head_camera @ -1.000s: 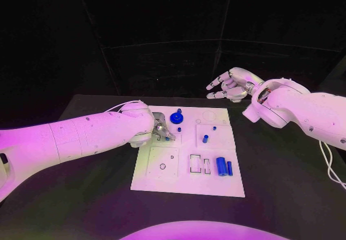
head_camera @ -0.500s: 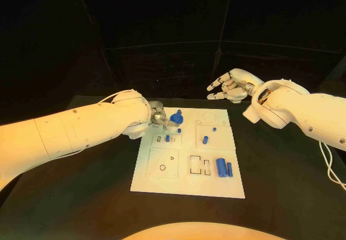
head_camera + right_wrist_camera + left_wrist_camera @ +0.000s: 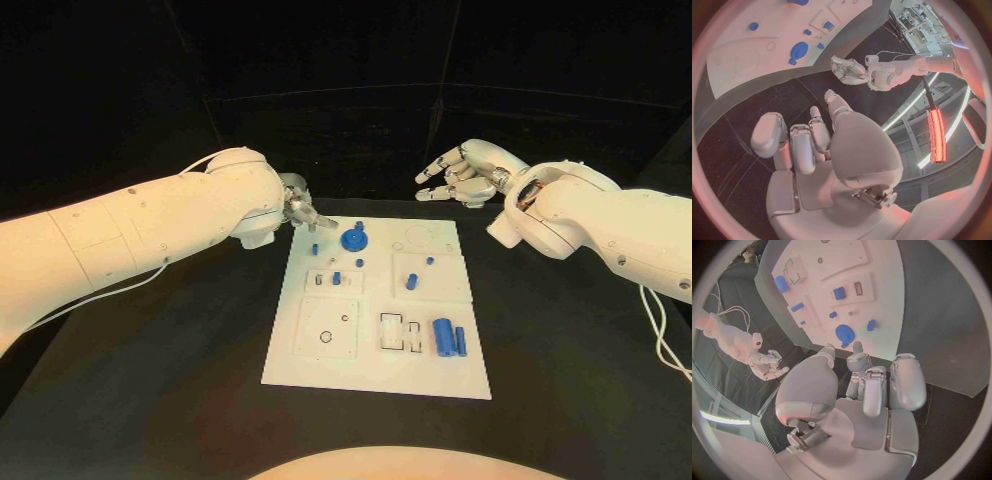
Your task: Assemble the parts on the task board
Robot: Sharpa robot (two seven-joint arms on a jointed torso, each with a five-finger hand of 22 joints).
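While no writing reads, left hand hovers by task board.

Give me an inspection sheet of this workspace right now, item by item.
Surface: black table, bare around the plate.
Job's things: white task board in the middle; blue disc near its far edge; two long blue parts lying side by side toward its right edge; small blue pieces standing mid-board.
Clutter: nothing seen.
Hands: left hand over the board's far left corner, holding nothing; right hand raised beyond the board's far edge, fingers loosely curled, holding nothing.
Cables: white cable hanging from the right arm.
Surroundings: dark backdrop behind the table.
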